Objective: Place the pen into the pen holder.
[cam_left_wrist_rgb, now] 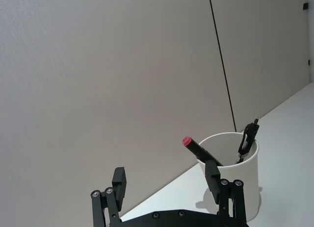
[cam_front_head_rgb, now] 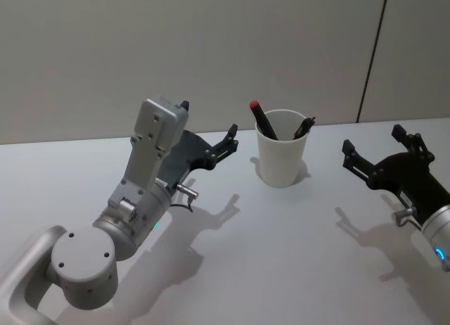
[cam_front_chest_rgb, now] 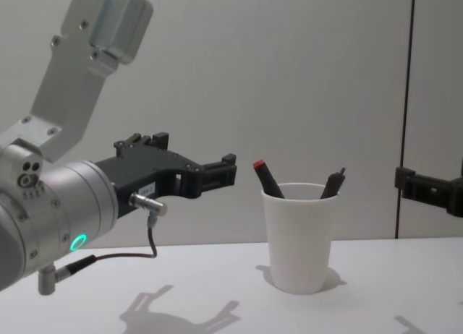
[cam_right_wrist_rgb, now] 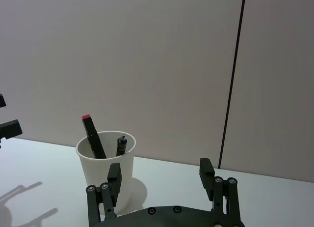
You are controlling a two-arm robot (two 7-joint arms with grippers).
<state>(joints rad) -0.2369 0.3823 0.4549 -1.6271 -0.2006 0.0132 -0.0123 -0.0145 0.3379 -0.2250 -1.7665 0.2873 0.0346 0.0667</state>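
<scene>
1. Pen holder (cam_front_head_rgb: 282, 158): white paper cup, upright on the desk (cam_front_head_rgb: 281, 255) near its far edge, between both end effectors.
2. Red-capped pen (cam_front_head_rgb: 262, 119) and black pen (cam_front_head_rgb: 304, 127) inside, leaning on opposite rims.
3. Left end effector (cam_front_head_rgb: 208, 134): raised, fingers spread wide, empty, left of cup.
4. Right end effector (cam_front_head_rgb: 373, 148): spread wide, empty, right of cup.

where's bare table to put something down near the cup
Bare table runs across the near side, in front of the pen holder, between the left gripper and the right gripper. It is tightest at the cup's sides, where both open grippers flank it. Inside the cup stand a red-capped pen and a black pen.
</scene>
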